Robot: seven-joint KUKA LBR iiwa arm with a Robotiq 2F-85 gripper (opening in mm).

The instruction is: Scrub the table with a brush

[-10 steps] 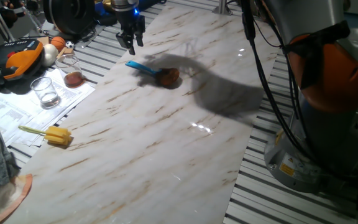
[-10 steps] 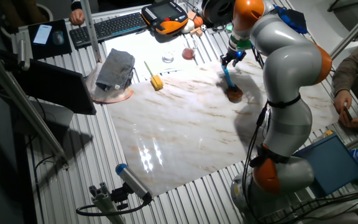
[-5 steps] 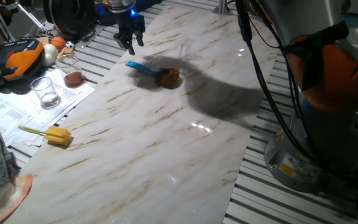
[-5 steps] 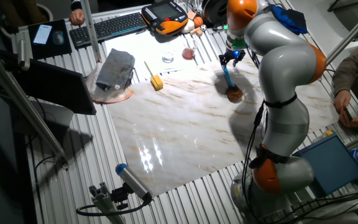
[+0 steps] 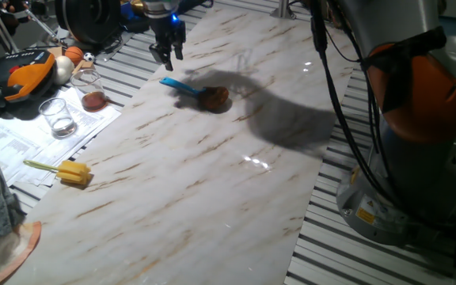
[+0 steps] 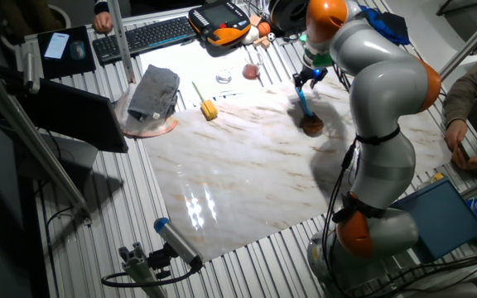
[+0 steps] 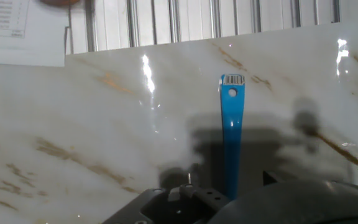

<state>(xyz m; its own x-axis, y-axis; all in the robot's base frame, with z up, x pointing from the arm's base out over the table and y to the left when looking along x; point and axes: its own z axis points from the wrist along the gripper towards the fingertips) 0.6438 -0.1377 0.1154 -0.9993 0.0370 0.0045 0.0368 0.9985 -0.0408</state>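
Hand view first: you're looking straight down the blue handle of the brush (image 7: 232, 134), which runs up the middle of the frame from the dark pincer body at the bottom edge. It has a barcode sticker and a small hole at its far tip. It lies flat on the bench (image 7: 104, 137), glossy white marble with tan streaks, and a sheet of paper (image 7: 17, 31) sits in the upper left corner beyond the slab's edge.

In one fixed view, you've got the pincer (image 5: 166, 52) hanging in the upper middle of the frame, just above the handle's free end and apart from it. Its dark fingers (image 5: 159, 54) point down with a gap between them, released, gripping nothing. The brush (image 5: 199, 91) lies below and to the right of it, round reddish-brown head at the right end, in the arm's shadow.

On the slab's left edge you can see a yellow sponge on a stick (image 5: 66, 171), and off the slab an empty glass (image 5: 57, 116) and a second glass with reddish contents (image 5: 92, 92) standing on papers.

In the other fixed view, the pincer (image 6: 308, 77) sits at upper centre, directly over the blue handle end, with the brush (image 6: 307, 112) just below it.
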